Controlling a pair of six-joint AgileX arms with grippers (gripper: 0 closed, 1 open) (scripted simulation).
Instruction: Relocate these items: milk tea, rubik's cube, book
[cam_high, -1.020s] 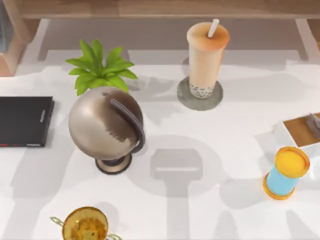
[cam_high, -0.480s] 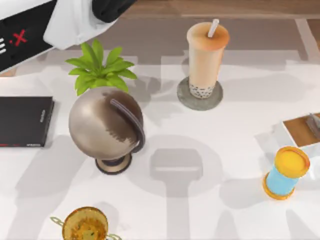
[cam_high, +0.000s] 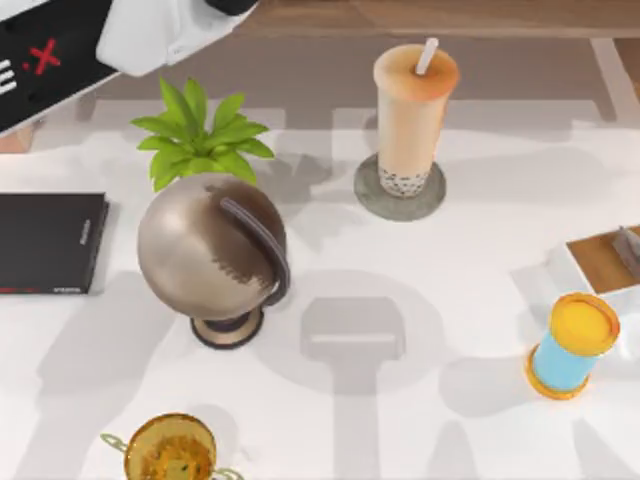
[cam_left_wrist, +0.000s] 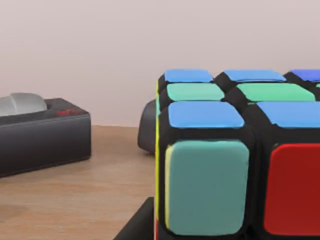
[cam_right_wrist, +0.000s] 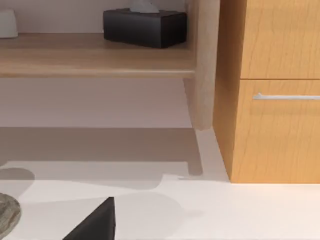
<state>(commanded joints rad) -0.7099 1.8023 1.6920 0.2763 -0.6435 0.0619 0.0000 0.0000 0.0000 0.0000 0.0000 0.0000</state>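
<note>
My left arm (cam_high: 110, 40) reaches across the upper left of the top view, over the wooden shelf beyond the table's back edge; its wrist camera looks close onto the rubik's cube (cam_left_wrist: 235, 155), which sits on that wooden shelf (cam_left_wrist: 60, 200) near a black tissue box (cam_left_wrist: 40, 132). I cannot tell whether my left gripper is holding the cube or has let go. The milk tea (cam_high: 412, 115) stands upright on a grey coaster (cam_high: 372, 200) at upper centre of the white table (cam_high: 430, 300); whether that is its final spot I can't say. My guess: cube step is underway or nearly finished, book step left. My right arm is off to the side; its wrist view faces a wooden cabinet (cam_right_wrist: 270, 90).
</note>
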